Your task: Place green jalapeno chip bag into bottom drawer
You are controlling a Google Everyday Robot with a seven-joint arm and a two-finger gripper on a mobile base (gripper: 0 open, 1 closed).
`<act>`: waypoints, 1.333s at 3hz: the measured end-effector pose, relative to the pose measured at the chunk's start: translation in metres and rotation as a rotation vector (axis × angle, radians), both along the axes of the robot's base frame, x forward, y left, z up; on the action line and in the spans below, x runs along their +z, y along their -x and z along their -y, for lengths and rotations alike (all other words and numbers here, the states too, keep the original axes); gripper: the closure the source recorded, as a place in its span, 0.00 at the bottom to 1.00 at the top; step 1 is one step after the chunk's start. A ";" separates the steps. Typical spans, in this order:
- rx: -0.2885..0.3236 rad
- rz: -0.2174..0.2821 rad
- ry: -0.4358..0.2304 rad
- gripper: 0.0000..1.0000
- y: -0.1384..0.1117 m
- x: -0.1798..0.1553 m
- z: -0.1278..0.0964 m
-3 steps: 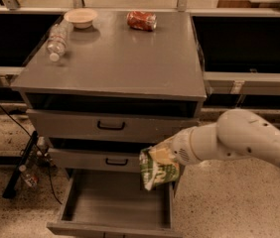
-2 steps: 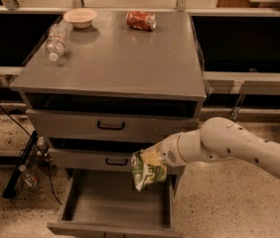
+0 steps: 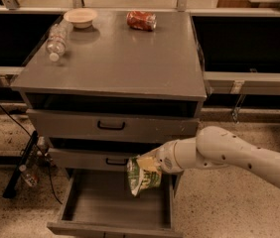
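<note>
**Chip bag held over the open bottom drawer**

The gripper reaches in from the right on its white arm. Its fingers are clenched on the top end of the green jalapeno chip bag. The bag hangs above the right part of the pulled-out bottom drawer, clear of its floor. On the cabinet top lie a red can, a bowl and a plastic bottle.

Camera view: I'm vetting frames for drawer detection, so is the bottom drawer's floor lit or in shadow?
In the camera view, the bottom drawer floor is dim, darkest under the middle drawer; the gripper holds the green jalapeno chip bag over its right side; the cabinet top is evenly lit.
</note>
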State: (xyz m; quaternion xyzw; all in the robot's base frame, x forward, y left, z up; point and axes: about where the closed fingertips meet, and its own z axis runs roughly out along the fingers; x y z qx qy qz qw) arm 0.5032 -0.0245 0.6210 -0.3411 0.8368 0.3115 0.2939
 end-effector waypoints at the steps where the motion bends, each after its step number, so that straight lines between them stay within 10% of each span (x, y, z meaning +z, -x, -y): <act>1: 0.015 -0.068 -0.053 1.00 0.000 -0.049 -0.017; 4: 0.048 -0.193 -0.129 1.00 -0.007 -0.134 -0.045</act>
